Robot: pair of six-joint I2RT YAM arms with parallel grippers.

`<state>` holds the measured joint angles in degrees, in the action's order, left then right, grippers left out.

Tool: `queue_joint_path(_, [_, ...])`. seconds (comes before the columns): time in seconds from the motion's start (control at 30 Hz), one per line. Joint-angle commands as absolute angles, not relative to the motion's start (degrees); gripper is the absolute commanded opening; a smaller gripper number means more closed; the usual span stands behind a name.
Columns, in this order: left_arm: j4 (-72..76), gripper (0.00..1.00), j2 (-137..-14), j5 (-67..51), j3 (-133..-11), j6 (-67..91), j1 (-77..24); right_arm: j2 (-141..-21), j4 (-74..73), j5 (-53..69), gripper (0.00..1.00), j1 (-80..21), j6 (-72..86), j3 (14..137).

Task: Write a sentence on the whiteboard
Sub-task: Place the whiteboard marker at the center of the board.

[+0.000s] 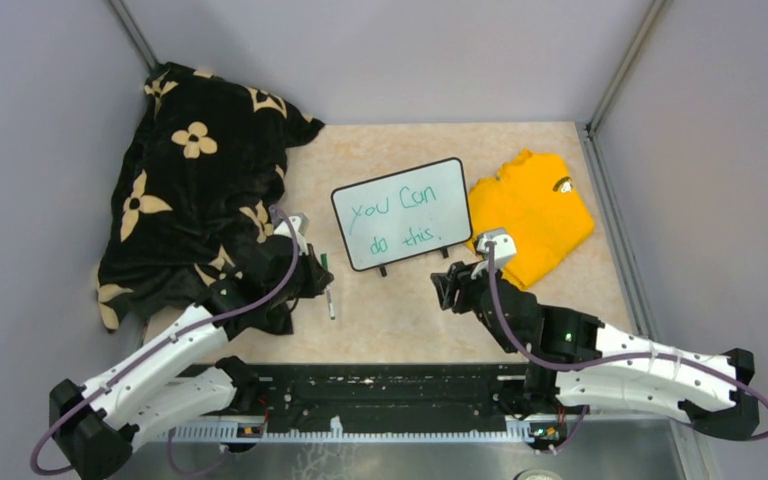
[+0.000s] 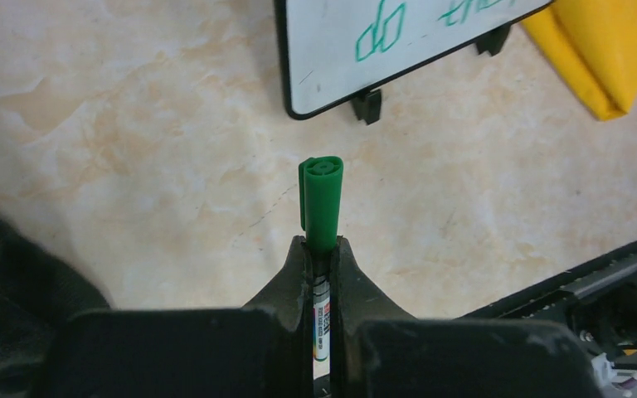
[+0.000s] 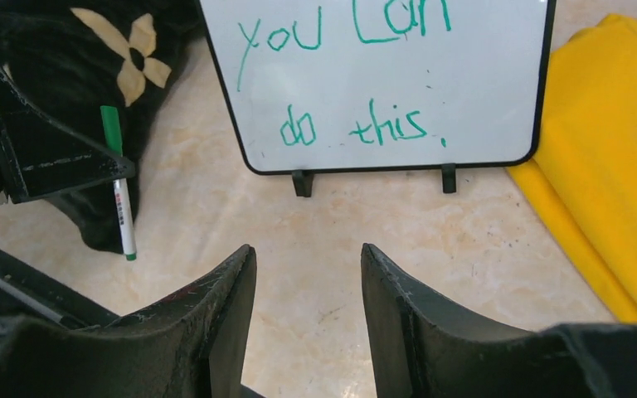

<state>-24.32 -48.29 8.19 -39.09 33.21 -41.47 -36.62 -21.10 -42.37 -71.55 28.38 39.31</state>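
The whiteboard point(image 1: 400, 232) stands in the middle of the table on small black feet, with "you can do this." written on it in green. My left gripper point(image 1: 317, 277) is left of the board, shut on a white marker point(image 2: 323, 203) that has its green cap on. The cap end sticks out past the fingertips toward the board point(image 2: 332, 50). My right gripper point(image 3: 308, 253) hovers just in front of the board point(image 3: 473, 75), open, with nothing between its fingers. In the right wrist view the marker point(image 3: 122, 211) hangs from the left gripper at the left.
A black blanket point(image 1: 195, 170) with cream flowers is heaped at the far left, right beside the left arm. A folded yellow shirt point(image 1: 535, 215) lies against the board's right side. Grey walls enclose the table. A black rail point(image 1: 380, 390) runs along the near edge.
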Motion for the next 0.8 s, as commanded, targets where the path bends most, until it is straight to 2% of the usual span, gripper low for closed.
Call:
queue_joint_path(0.0, [-27.52, 0.0, -52.95, 11.86, -38.37, 34.84, -41.06, -37.81, -21.33, -45.78, 0.48, -70.82, 29.58, 38.97])
queue_joint_path(0.33, [-24.99, 0.0, -64.52, 9.9, -38.02, 35.27, -37.53, -40.88, -17.43, -44.69, 0.48, -69.43, 25.74, 38.49])
queue_joint_path(0.77, [-22.77, 0.0, -71.0, 5.63, -37.59, 33.77, -33.24, -41.99, -16.55, -45.7, 0.48, -69.08, 24.2, 38.45])
